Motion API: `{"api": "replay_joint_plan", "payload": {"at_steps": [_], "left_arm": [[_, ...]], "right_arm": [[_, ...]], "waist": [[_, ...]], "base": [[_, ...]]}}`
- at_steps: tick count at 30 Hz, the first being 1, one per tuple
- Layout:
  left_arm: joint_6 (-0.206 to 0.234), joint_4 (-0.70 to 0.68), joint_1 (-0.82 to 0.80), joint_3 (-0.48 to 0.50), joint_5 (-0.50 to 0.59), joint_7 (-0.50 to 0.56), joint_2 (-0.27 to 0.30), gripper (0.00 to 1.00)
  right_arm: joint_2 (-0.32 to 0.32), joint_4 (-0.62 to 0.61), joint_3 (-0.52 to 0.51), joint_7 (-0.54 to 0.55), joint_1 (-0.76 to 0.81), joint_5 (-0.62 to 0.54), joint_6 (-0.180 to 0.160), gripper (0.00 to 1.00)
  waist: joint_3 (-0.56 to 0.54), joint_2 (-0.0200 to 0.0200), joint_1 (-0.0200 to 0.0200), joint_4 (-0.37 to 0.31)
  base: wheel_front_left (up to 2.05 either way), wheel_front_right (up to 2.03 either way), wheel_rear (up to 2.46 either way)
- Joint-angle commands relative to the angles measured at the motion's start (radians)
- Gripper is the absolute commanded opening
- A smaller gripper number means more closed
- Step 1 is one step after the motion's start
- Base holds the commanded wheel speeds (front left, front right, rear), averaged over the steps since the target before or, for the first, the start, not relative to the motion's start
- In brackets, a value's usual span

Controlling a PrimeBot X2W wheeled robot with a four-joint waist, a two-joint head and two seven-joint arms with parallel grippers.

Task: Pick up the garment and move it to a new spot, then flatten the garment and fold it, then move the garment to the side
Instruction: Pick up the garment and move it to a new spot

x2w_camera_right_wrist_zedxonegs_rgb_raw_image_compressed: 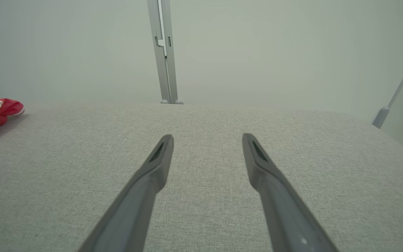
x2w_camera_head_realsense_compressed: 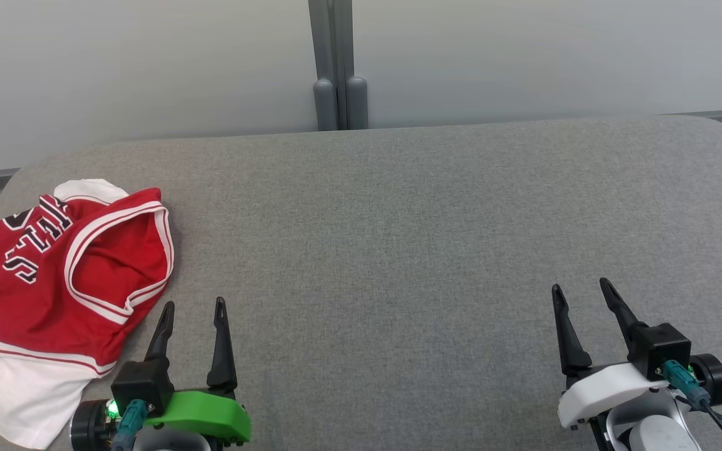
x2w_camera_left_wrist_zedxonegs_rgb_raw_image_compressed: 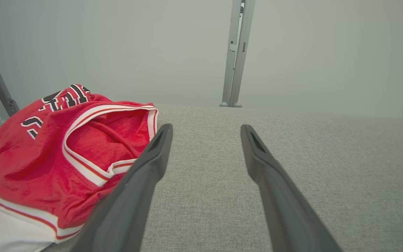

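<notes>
Garment [x2w_camera_head_realsense_compressed: 66, 282]: a red jersey with short white sleeves, white trim and dark lettering. It lay crumpled at the far left of the grey bench [x2w_camera_head_realsense_compressed: 398, 250], partly running off the head view's left edge. It was bunched, not flat. A white-trimmed opening [x2w_camera_head_realsense_compressed: 116, 250] gaped upward, and a white panel [x2w_camera_head_realsense_compressed: 29, 401] lay nearest the robot.

Left pincer [x2w_camera_head_realsense_compressed: 193, 303]: fingers apart, nothing between them, low over the bench just beside the garment's right edge. In the left wrist view one finger overlapped the red cloth; whether it touched could not be told.

Right pincer [x2w_camera_head_realsense_compressed: 581, 285]: fingers apart, empty, over bare bench on the right side, well apart from the garment.

Step in hand, by my reading: the very first. The garment was unlifted with neither pincer on it, so the pick-up had not begun. Moving, flattening, folding and setting aside were all to come.

Next move, as judged: the left pincer needed to swing left and dip onto the cloth. It should close on a thick ridge such as the trimmed rim rather than a thin layer pressed to the bench. The wide bare middle of the bench looked the natural new spot. The right pincer would have to cross much of the bench to help. A one-sided lift would likely leave the jersey hanging bunched and harder to spread.
</notes>
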Motion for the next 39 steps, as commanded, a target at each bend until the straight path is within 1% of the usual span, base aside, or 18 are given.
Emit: {"api": "replay_joint_plan", "payload": {"at_steps": [1, 11, 15, 20, 26, 33, 39], "left_arm": [[0.002, 0.001, 0.01, 0.002, -0.01, -0.001, 0.007, 1.0], [0.008, 0.001, 0.008, 0.001, -0.018, -0.001, 0.007, 1.0], [0.011, 0.002, 0.005, -0.001, -0.021, -0.001, 0.007, 1.0], [0.014, 0.0, 0.013, 0.005, -0.026, -0.001, 0.007, 1.0], [0.006, -0.002, 0.024, 0.024, -0.018, -0.001, 0.006, 1.0], [0.007, -0.009, 0.04, 0.06, -0.005, -0.001, 0.007, 1.0], [0.002, -0.015, 0.051, 0.098, -0.002, -0.001, 0.006, 1.0]], "right_arm": [[-0.005, -0.001, -0.001, -0.003, 0.007, -0.006, 0.0, 1.0], [-0.005, -0.003, -0.002, -0.003, 0.009, -0.009, 0.0, 1.0], [-0.004, -0.006, -0.006, -0.003, 0.015, -0.012, 0.0, 1.0], [-0.005, -0.008, -0.005, -0.003, 0.026, -0.006, 0.0, 1.0], [-0.005, -0.008, -0.002, -0.003, 0.032, 0.005, 0.0, 1.0], [-0.004, -0.009, 0.003, -0.003, 0.046, 0.018, 0.0, 1.0], [-0.005, -0.01, 0.018, -0.003, 0.049, 0.024, 0.0, 1.0]], "waist": [[0.0, 0.0, 0.0, 0.001], [0.0, 0.0, 0.0, 0.006], [0.0, 0.0, 0.0, 0.035], [-0.007, 0.0, 0.0, 0.105], [-0.015, 0.0, 0.0, 0.213], [-0.02, 0.0, 0.0, 0.341], [-0.015, 0.0, 0.0, 0.422]], "base": [[0.0, 0.0, 0.0], [0.0, 0.0, 0.0], [0.0, 0.0, 0.0], [0.0, 0.0, 0.0], [0.0, 0.0, 0.0], [0.0, 0.0, 0.0], [0.0, 0.0, 0.0]]}}
